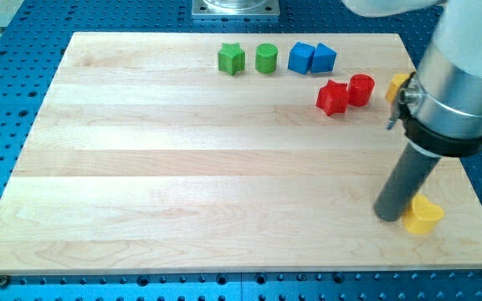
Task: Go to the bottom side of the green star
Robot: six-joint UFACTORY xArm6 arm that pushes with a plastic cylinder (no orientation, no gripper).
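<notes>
The green star (231, 58) lies near the view's top, left of centre, with a green cylinder (266, 58) just to its right. My tip (388, 214) is far away at the view's lower right, touching or right beside a yellow block (423, 215). The rod rises from there to the large silver arm at the view's right.
Two blue blocks (311, 58) sit right of the green cylinder. A red star (332, 98) and a red cylinder (361, 89) lie below them. Another yellow block (398, 86) is partly hidden behind the arm. The wooden board (182, 167) rests on a blue perforated table.
</notes>
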